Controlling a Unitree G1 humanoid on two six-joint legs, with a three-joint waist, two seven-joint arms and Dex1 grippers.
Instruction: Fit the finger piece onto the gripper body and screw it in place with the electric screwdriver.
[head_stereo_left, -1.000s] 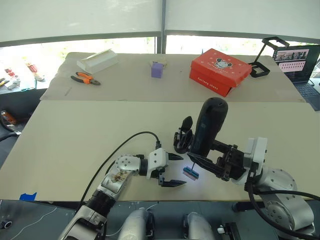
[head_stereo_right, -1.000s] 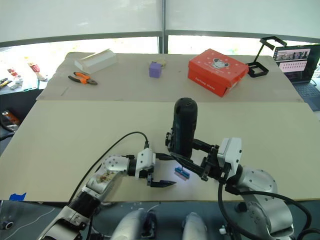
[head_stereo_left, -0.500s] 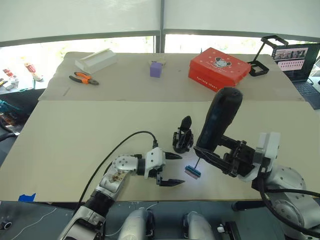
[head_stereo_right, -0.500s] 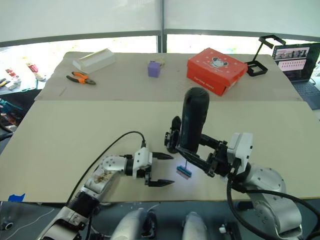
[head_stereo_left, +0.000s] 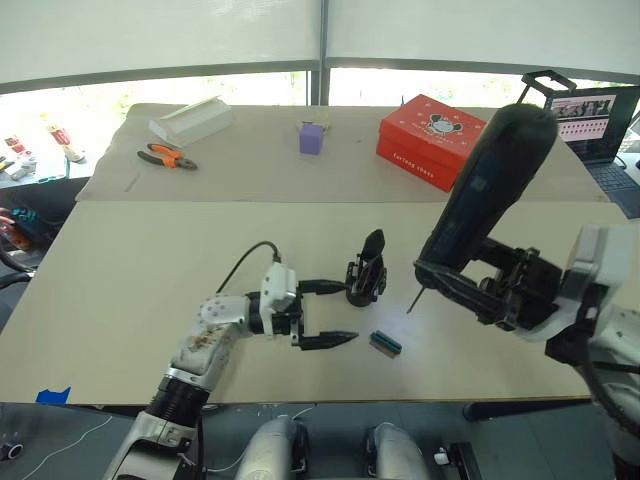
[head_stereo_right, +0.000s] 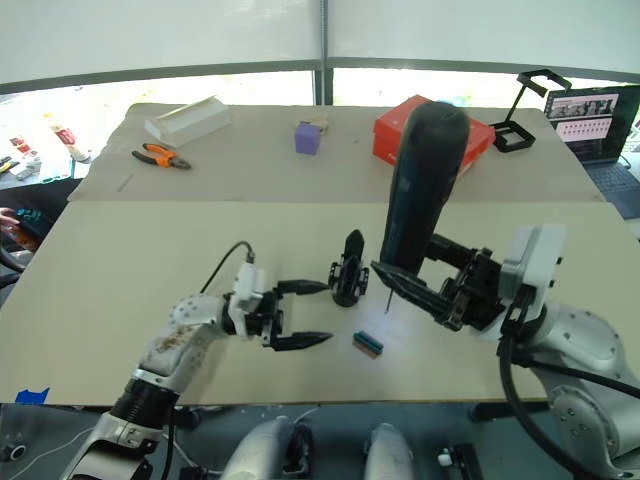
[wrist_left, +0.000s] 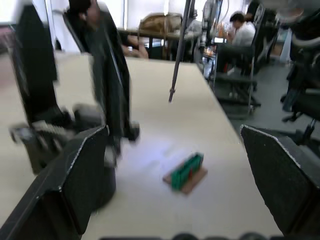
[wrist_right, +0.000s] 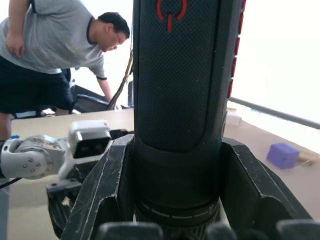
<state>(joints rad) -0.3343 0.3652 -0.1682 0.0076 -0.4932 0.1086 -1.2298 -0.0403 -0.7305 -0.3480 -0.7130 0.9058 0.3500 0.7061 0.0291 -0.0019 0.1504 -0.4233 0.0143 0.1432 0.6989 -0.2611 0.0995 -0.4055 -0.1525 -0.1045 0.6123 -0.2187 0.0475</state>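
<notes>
Your right gripper (head_stereo_left: 470, 285) is clamped around the lower end of the screwdriver (head_stereo_left: 485, 190), which is lifted off the table (head_stereo_left: 150, 260) and tilted, rounded end up and leaning to the far right. The thin bit (head_stereo_left: 413, 299) points down and left, hanging in the air above the table just right of the gripper body (head_stereo_left: 366, 274). From the right wrist view you can see both fingers (wrist_right: 105, 190) hugging the barrel (wrist_right: 177, 90) snugly, red power mark facing the camera.

Your left gripper (head_stereo_left: 325, 312) is spread wide open with nothing in it. Its far finger (head_stereo_left: 320, 286) reaches right up to the left side of the body; I can't tell if it's actually touching. The near finger (head_stereo_left: 325, 342) sits low over the table, pointing right toward the small green-and-brown block (head_stereo_left: 385, 343), which lies flat near the front edge, a bit apart from that fingertip.

The body stands on the table between your two grippers, with a pointed black finger (head_stereo_left: 372, 243) sticking up from it. In the left wrist view it's blurry, so I can't say whether that finger is seated or screwed in.

On the far table there's a red box (head_stereo_left: 432, 141), a purple cube (head_stereo_left: 311, 138), orange-handled pliers (head_stereo_left: 167, 156) and a white box (head_stereo_left: 192, 120) at far left. A laptop (head_stereo_left: 592, 120) sits at far right. A person (wrist_right: 50, 55) in a grey shirt shows in the right wrist view.
</notes>
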